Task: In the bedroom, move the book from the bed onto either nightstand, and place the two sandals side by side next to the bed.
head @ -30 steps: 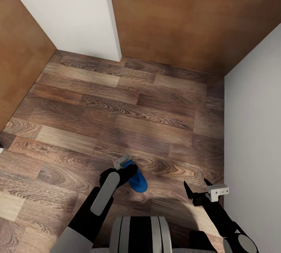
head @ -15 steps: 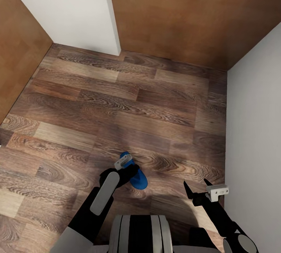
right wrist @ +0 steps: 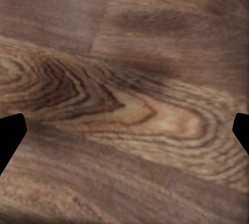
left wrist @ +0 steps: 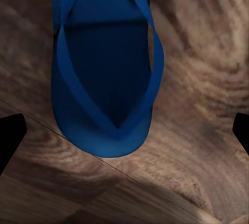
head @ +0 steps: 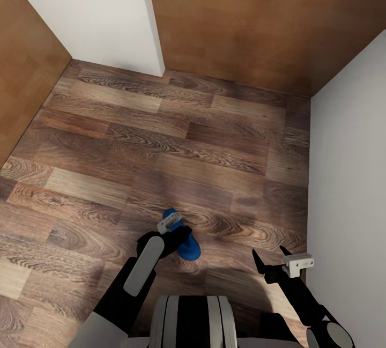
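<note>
Your left gripper [head: 179, 238] hangs over the bright blue flat sandal [left wrist: 106, 73] on the wood-plank floor [head: 161, 139], jaws spread wide and empty, likely lined up for a grasp. Your right gripper [head: 271, 258] hovers open nearer the grey wall [head: 348, 176].

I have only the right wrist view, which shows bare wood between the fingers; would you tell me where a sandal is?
Observer: One blue sandal lies on the floor beneath the left gripper, to the left of the right gripper.
Operator: Thank you. Is the left gripper holding it?
Observer: No. In the left wrist view its fingers stand wide apart, with the sandal's toe end between them and touching neither.
Operator: Is anything close on my right side?
Observer: Yes, a white wall runs along the outer side of the right arm.
</note>
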